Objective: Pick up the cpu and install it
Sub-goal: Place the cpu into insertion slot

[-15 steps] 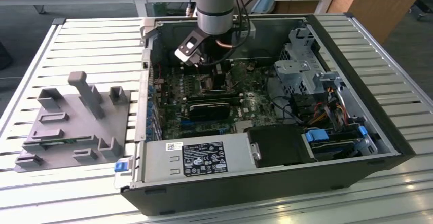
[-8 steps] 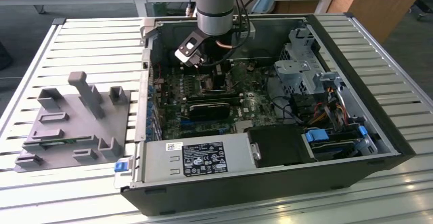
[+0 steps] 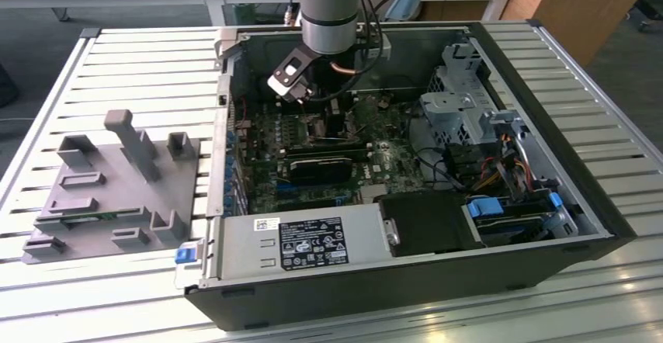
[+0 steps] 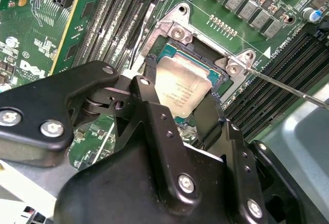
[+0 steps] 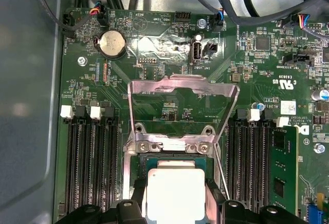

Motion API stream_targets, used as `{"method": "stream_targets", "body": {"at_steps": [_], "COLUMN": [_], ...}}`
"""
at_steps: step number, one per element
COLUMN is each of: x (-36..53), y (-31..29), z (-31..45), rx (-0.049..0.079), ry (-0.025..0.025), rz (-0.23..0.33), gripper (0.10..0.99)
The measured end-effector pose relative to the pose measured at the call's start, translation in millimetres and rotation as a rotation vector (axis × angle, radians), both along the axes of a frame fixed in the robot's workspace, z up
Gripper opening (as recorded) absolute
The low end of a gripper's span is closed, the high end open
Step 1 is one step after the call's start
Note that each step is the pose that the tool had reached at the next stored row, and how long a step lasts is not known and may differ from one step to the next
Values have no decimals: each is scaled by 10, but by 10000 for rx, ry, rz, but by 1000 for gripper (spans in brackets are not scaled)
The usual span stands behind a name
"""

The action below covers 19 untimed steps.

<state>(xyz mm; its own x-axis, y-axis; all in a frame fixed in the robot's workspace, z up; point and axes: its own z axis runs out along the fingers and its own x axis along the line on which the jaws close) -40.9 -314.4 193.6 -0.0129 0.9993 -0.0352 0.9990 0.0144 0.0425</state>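
Gripper (image 4: 176, 98) is clenched on the cpu (image 4: 182, 82), a small flat square chip with a shiny silver metal lid and a thin green-tan rim. Black fingers (image 4: 149, 100) press two opposite edges, so the lid is left untouched. Chip is right at the square cpu socket (image 4: 218, 77) and roughly level with it; can't tell if it's seated or a hair above.

In the first wrist view the silver metal load plate (image 5: 182, 88) stands flipped open, away from the socket, which leaves the opening free for a straight drop. Thin wire retention lever (image 4: 288, 88) is swung out to the side, likely for the same reason.

Around that is the green motherboard (image 5: 154, 44), with dark memory slots (image 5: 87, 162) on both sides of the socket.

Grey robot arm (image 3: 331, 9) reaches straight down into the open black computer case (image 3: 414, 289), wrist vertical, tool facing the board. A square approach should keep the chip flat to the socket.

Case lies on the white slatted desk (image 3: 135, 56). Grey plastic fixture tray (image 3: 114, 195) sits beside it, at the exterior view's left.
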Motion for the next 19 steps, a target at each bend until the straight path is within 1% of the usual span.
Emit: {"method": "stream_targets", "body": {"at_steps": [4,15,17,18,19], "x": [0,-1,-1,-1,-1], "y": [0,1,2,1,1], "z": [1,-1,-2,-2,-1], "rx": [-2,18,22,22,20], "ry": [2,0,-1,0,1], "rz": [-91,-104,-104,-104,-104], "gripper": [537,537,549,612,612]}}
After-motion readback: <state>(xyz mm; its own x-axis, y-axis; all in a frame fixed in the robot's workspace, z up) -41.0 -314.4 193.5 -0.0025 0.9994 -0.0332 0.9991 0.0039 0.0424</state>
